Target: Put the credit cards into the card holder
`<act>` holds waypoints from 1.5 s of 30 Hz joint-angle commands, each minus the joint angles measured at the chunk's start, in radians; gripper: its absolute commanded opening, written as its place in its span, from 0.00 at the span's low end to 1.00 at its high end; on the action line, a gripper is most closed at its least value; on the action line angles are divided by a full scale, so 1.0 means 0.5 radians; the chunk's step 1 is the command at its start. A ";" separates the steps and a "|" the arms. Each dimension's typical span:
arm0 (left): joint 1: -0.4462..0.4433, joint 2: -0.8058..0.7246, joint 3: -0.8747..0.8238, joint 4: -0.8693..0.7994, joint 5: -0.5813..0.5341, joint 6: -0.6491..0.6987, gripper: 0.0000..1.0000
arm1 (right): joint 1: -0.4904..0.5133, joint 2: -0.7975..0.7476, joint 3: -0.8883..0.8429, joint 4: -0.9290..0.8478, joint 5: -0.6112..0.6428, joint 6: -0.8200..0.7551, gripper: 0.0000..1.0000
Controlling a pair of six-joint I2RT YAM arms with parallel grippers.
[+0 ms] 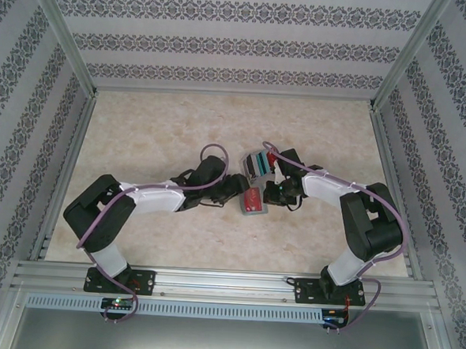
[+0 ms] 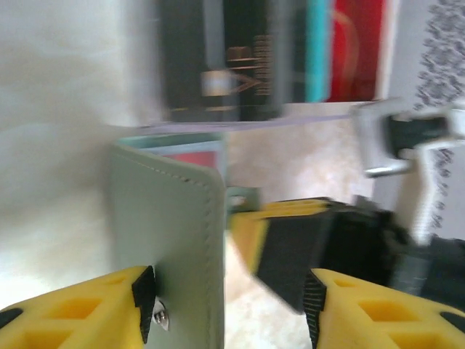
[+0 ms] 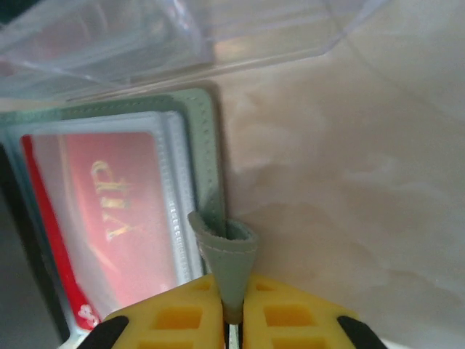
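Right claw (image 3: 231, 302) pinches the card holder (image 3: 207, 134) by its flap; left claw (image 2: 229, 298) gapes, arms angled inward.

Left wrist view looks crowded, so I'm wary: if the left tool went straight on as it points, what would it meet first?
Probably the raised flap of the card holder, standing between the two sides of the left tool; blur hides exact depth.

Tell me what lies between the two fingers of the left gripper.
In the left wrist view, the card holder has its grey-green cover between the open fingers of the left gripper, close to one pad. Beyond it is the right gripper.
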 commanded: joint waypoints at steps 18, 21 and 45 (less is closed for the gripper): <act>-0.058 0.361 0.353 -0.056 0.349 0.224 0.59 | -0.113 -0.188 0.024 -0.083 0.237 0.007 0.32; -0.061 0.405 0.410 -0.092 0.334 0.212 0.58 | -0.099 -0.250 0.014 -0.101 0.315 0.020 0.32; 0.052 -0.463 0.000 -0.342 -0.246 0.335 0.58 | 0.103 -0.137 0.078 -0.045 0.090 0.005 0.46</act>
